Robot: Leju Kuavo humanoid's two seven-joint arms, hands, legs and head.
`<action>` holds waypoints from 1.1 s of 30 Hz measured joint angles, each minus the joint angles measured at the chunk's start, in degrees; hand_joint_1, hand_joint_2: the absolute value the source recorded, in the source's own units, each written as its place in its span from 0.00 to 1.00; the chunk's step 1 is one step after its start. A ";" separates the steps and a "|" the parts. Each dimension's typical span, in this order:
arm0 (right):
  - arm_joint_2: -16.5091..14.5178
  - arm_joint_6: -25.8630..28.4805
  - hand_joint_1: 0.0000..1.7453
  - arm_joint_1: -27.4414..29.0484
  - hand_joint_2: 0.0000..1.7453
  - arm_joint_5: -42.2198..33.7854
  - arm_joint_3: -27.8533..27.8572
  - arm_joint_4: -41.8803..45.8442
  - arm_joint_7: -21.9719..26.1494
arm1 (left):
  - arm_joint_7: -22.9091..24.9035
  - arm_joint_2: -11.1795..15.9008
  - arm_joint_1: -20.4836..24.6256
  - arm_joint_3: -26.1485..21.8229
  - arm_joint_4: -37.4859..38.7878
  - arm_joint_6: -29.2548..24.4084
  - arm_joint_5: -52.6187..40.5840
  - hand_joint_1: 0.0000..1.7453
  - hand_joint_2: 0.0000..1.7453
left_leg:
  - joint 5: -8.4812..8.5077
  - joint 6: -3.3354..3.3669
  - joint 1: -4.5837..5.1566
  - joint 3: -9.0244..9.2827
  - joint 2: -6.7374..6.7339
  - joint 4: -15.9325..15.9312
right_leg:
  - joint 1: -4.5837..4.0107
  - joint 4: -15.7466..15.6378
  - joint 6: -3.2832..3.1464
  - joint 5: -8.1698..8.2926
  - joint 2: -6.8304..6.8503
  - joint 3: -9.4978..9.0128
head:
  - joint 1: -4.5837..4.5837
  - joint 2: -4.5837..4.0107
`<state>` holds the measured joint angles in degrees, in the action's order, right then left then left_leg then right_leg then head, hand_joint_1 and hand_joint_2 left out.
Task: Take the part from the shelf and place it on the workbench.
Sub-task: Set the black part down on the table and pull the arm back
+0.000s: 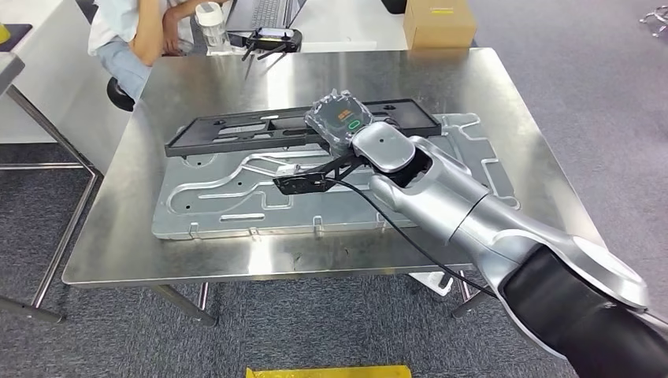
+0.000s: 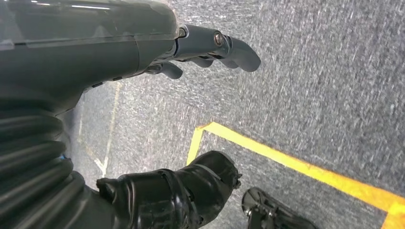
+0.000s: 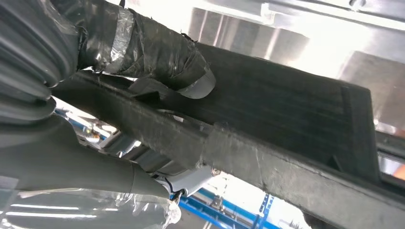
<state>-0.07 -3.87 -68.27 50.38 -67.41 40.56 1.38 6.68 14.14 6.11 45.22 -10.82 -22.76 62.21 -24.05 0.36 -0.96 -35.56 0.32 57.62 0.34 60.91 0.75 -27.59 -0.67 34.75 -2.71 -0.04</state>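
Note:
A long black flat part (image 1: pixel 236 134) lies across the far edge of a silver pressed metal plate (image 1: pixel 220 201) on the steel workbench (image 1: pixel 142 260). My right hand (image 1: pixel 346 126), under a clear plastic cover, sits at the part's right half. In the right wrist view the taped thumb (image 3: pixel 157 52) presses on the black part (image 3: pixel 286 119), and the hand (image 3: pixel 143 71) grips its edge. My left hand (image 2: pixel 210 47) hangs over grey carpet, fingers loosely apart and holding nothing.
A person (image 1: pixel 134 31) sits behind the bench's far left corner, beside a clear bottle (image 1: pixel 209 24) and a black device (image 1: pixel 272 38). A cardboard box (image 1: pixel 437 20) stands behind the far edge. Yellow floor tape (image 2: pixel 286 162) runs below my left hand.

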 joint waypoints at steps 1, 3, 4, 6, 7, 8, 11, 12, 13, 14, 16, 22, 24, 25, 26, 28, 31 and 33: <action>-0.02 0.03 1.00 0.04 1.00 0.00 0.00 -0.13 0.03 | 0.01 0.00 -0.02 0.00 0.00 0.01 0.01 0.00 1.00 | -0.10 0.32 -0.07 0.30 -0.04 -0.16 | 0.00 2.89 0.15 -1.36 0.10 1.44 | 0.07 0.00; -0.04 0.07 1.00 0.26 1.00 0.00 0.00 -0.43 0.05 | 0.01 0.00 -0.02 0.00 0.00 0.02 0.02 0.00 1.00 | -0.50 0.83 0.08 0.68 -0.02 -0.16 | 0.05 10.72 0.27 -4.09 0.16 5.80 | 0.16 0.00; -0.05 0.08 1.00 0.50 1.00 -0.02 0.00 -0.60 0.09 | 0.01 -0.01 -0.03 0.00 0.00 0.02 0.03 0.00 1.00 | -0.73 0.96 0.14 0.90 0.02 -0.14 | 0.06 13.46 0.29 -4.46 0.16 7.66 | 0.15 0.00; -0.12 0.10 1.00 0.98 1.00 -0.10 0.00 -0.96 0.25 | 0.00 -0.04 -0.06 0.00 0.00 0.04 0.06 0.00 1.00 | -1.29 0.99 0.18 1.50 0.22 -0.06 | 0.06 12.49 0.12 -1.85 0.16 8.34 | 0.17 0.00; -0.15 0.13 1.00 1.11 1.00 -0.15 0.00 -1.13 0.34 | -0.02 -0.07 -0.07 0.00 0.00 0.05 0.09 0.00 1.00 | -1.63 0.91 0.19 1.90 0.35 0.01 | 0.02 8.99 -0.13 0.64 0.16 7.12 | 0.18 0.00; -0.18 0.17 1.00 1.17 1.00 -0.18 0.00 -1.28 0.41 | -0.05 -0.10 -0.08 0.00 0.00 0.05 0.12 0.00 1.00 | -2.01 0.78 0.20 2.22 0.45 0.08 | -0.10 5.01 -0.50 2.84 0.18 5.51 | 0.18 0.00; -0.49 0.33 1.00 1.22 1.00 -0.25 0.00 -1.63 0.48 | -0.17 -0.17 -0.06 0.00 0.00 -0.02 0.16 0.00 1.00 | -2.85 -0.01 0.43 2.52 0.54 0.28 | -0.53 -1.82 -1.28 4.70 0.15 2.40 | 0.09 0.00; -0.63 0.36 1.00 1.28 1.00 -0.28 0.00 -1.75 0.50 | -0.19 -0.17 -0.04 0.00 0.00 -0.05 0.16 0.00 1.00 | -2.96 -0.33 0.46 2.58 0.51 0.22 | -0.58 -2.22 -1.40 4.50 0.07 2.21 | 0.08 0.00; -0.74 0.37 1.00 1.37 1.00 -0.31 0.00 -1.86 0.52 | -0.19 -0.17 -0.04 0.00 0.00 -0.10 0.16 0.00 1.00 | -3.11 -0.62 0.36 2.57 0.44 0.10 | -0.47 -2.39 -1.55 4.47 0.00 2.05 | 0.13 0.00; -0.83 0.39 1.00 1.42 1.00 -0.33 0.00 -1.98 0.53 | -0.19 -0.19 -0.03 0.00 -0.01 -0.14 0.15 0.00 1.00 | -3.45 -0.93 0.31 2.53 0.33 0.44 | -0.34 -2.72 -1.75 4.42 -0.03 1.74 | 0.07 0.00; -0.97 0.45 1.00 1.49 1.00 -0.38 0.00 -2.15 0.54 | -0.18 -0.19 0.03 0.00 -0.01 -0.35 0.15 0.00 1.00 | -5.38 -1.55 0.21 0.83 0.11 4.19 | 0.03 -3.25 -2.23 4.24 0.05 0.95 | -0.09 0.00; -0.98 0.49 1.00 2.61 1.00 -0.60 0.00 -2.54 0.54 | 1.08 -0.16 -0.22 0.00 0.00 -1.45 -0.15 0.00 1.00 | -3.67 -2.67 -0.44 -5.39 -0.04 11.45 | 0.23 -3.07 -2.37 2.46 -0.05 -1.04 | -0.19 0.00; -0.97 0.49 1.00 2.60 1.00 -0.71 0.00 -2.56 0.54 | 1.82 -0.12 -0.17 0.00 0.00 -2.09 -0.20 0.00 1.00 | 0.14 -2.78 -0.49 -2.57 -0.05 4.30 | 0.24 -2.90 -1.84 1.67 -0.15 -1.65 | -0.23 0.00; -0.97 0.49 1.00 2.51 1.00 -0.78 0.00 -2.57 0.53 | 2.21 -0.08 -0.11 0.00 0.00 -2.42 -0.20 0.00 1.00 | 0.75 -2.58 -0.41 -1.60 -0.02 1.95 | 0.16 -2.81 -1.53 1.42 -0.20 -1.68 | -0.29 0.00; -0.96 0.50 1.00 2.46 1.00 -0.85 0.00 -2.60 0.52 | 2.56 -0.06 -0.08 0.00 0.00 -2.68 -0.19 0.00 1.00 | 0.64 -2.28 -0.29 -1.20 0.02 0.97 | 0.05 -2.81 -1.20 1.34 -0.24 -1.58 | -0.31 0.00; -0.95 0.51 1.00 2.54 1.00 -0.98 0.00 -2.63 0.51 | 2.98 -0.03 -0.05 0.00 0.00 -3.15 0.09 0.00 1.00 | 0.20 -1.38 -0.19 -1.09 0.04 0.59 | -0.08 -2.76 -0.63 1.24 -0.27 -1.41 | -0.31 0.00; -0.92 0.55 1.00 2.83 1.00 -1.24 0.00 -2.64 0.52 | 2.96 -0.11 -0.15 -0.03 0.00 -3.80 1.46 0.00 1.00 | -0.09 -0.24 -0.33 -0.41 -0.06 0.41 | -0.05 0.93 0.08 -0.88 0.04 0.06 | -0.17 0.00; -0.87 0.60 1.00 3.03 1.00 -1.36 0.00 -2.66 0.52 | 2.81 -0.13 -0.13 -0.07 0.00 -4.03 2.11 0.00 1.00 | -0.45 0.37 -0.08 0.01 -0.06 0.40 | -0.02 8.49 0.23 -3.86 0.19 3.98 | -0.10 0.00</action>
<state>-0.93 -3.28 -65.23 49.02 -67.41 37.91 1.90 9.49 14.01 5.98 45.15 -10.82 -26.79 64.32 -24.51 0.74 -1.04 -35.55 0.26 58.02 0.32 69.40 0.97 -31.45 -0.48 38.73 -2.81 -0.04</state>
